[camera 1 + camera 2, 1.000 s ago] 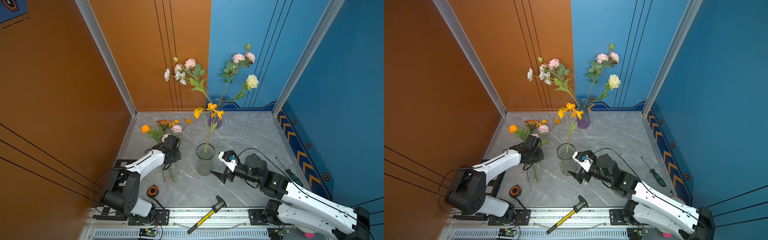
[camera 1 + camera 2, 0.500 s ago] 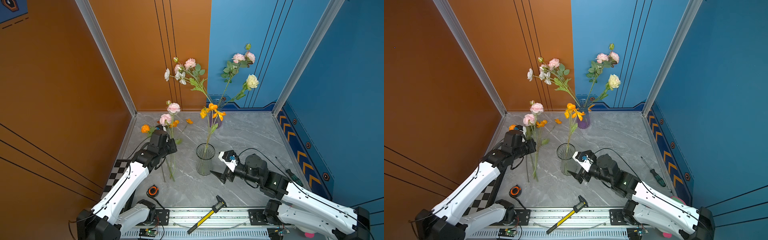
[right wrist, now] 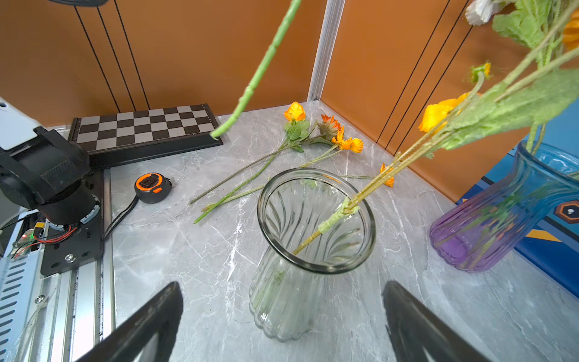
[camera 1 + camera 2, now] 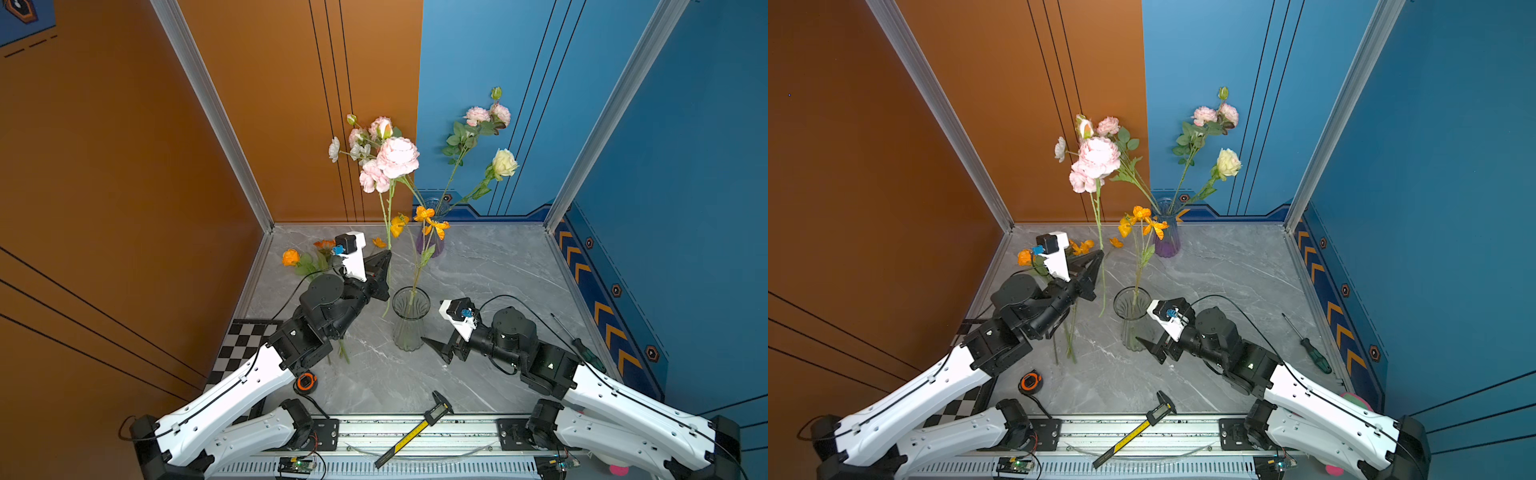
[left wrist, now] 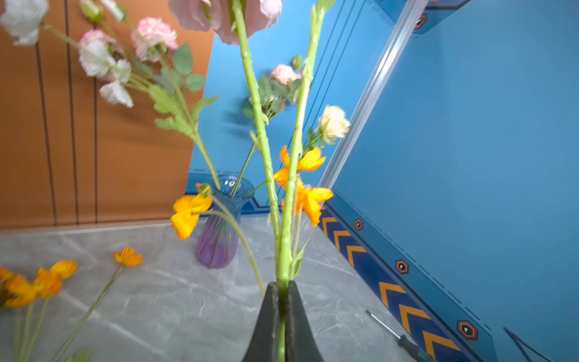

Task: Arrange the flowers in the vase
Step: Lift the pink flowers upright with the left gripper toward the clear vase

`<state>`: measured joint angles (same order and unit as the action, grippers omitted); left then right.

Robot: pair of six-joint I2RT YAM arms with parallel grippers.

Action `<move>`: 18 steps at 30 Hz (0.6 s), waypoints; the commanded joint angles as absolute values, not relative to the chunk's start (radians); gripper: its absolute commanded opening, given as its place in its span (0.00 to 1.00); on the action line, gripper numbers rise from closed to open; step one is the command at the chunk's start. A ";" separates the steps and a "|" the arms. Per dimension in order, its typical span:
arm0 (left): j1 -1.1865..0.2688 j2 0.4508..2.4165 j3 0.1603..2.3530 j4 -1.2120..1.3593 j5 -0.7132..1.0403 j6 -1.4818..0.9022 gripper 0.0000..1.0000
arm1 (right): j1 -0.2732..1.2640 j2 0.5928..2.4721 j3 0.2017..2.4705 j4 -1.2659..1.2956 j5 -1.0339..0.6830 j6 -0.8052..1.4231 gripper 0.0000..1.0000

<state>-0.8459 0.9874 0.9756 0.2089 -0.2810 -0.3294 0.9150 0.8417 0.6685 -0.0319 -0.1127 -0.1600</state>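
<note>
**Pink over glass: carrying step, insertion to come**

Closed tight on a long green stem, the left end effector (image 4: 385, 268) holds a pink twin-headed artificial flower (image 4: 397, 157) nearly upright. It grips low down, and a stretch of stem hangs free below the jaws. I judge the step in hand to be carrying this flower across to the blue-and-purple glass vase at the back. A clear ribbed glass vase (image 4: 409, 332) stands on the grey marble bench (image 4: 498, 270) with one orange-petalled stem (image 4: 435, 226) already leaning in it.

The cut end hangs in the air just beside the clear vase's rim, on the left arm's side and not over the opening (the right wrist view shows this best). The next move probably calls for a move toward the back until that end is above the blue-and-purple vase's mouth. A straight lowering would follow before the jaws let go. The leaning stem stands close by and could be knocked.

The left arm reaches forward, elbow raised, wrist turned toward the vase. The right end effector (image 3: 283, 285) sits beside the clear vase, well above the bench, jaws spread wide and holding nothing. Other orange flowers (image 4: 291, 257) lie on the bench beyond the left wrist. At the back, the blue-and-purple glass vase (image 4: 1167, 243) holds pink, white and cream sprays
</note>
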 commanded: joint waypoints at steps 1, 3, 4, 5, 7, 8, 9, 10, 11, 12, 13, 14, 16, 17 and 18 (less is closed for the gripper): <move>-0.868 1.043 0.993 0.455 -0.286 -0.189 0.00 | 0.908 0.835 0.656 -0.008 -0.122 -0.151 1.00; -0.868 1.077 0.995 0.484 -0.226 -0.168 0.00 | 0.907 0.832 0.657 -0.009 -0.121 -0.151 1.00; -0.868 1.094 0.992 0.499 -0.198 -0.161 0.00 | 0.907 0.831 0.657 -0.009 -0.122 -0.150 1.00; -0.867 1.107 0.991 0.510 -0.163 -0.149 0.00 | 0.906 0.829 0.657 -0.009 -0.124 -0.150 1.00; -0.865 1.133 0.985 0.515 -0.089 -0.121 0.00 | 0.906 0.826 0.655 -0.010 -0.124 -0.151 1.00; -0.862 1.146 0.983 0.515 -0.054 -0.112 0.00 | 0.907 0.824 0.655 -0.009 -0.124 -0.150 1.00; -0.861 1.158 0.983 0.516 -0.017 -0.108 0.00 | 0.907 0.823 0.655 -0.008 -0.123 -0.150 1.00; -0.858 1.170 0.983 0.517 0.020 -0.106 0.00 | 0.907 0.823 0.653 -0.007 -0.124 -0.150 1.00; -0.856 1.182 0.982 0.517 0.055 -0.101 0.00 | 0.906 0.822 0.655 -0.008 -0.124 -0.150 1.00; -0.854 1.190 0.980 0.517 0.086 -0.096 0.00 | 0.907 0.823 0.655 -0.007 -0.124 -0.150 1.00; -0.850 1.198 0.975 0.516 0.122 -0.095 0.00 | 0.906 0.823 0.655 -0.008 -0.124 -0.151 1.00; -0.846 1.204 0.968 0.515 0.150 -0.094 0.00 | 0.906 0.823 0.654 -0.009 -0.124 -0.150 1.00; -0.830 1.212 0.943 0.515 0.194 -0.105 0.00 | 0.907 0.824 0.653 -0.008 -0.124 -0.151 1.00; -0.820 1.214 0.930 0.515 0.217 -0.112 0.00 | 0.906 0.822 0.653 -0.008 -0.124 -0.151 1.00; -0.812 1.215 0.915 0.515 0.235 -0.115 0.00 | 0.906 0.823 0.654 -0.008 -0.124 -0.150 1.00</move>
<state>-0.8371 1.2118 0.9478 0.4808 0.1177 -0.1230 0.9096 0.8368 0.6682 -0.0299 -0.1127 -0.1600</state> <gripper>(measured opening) 0.057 0.998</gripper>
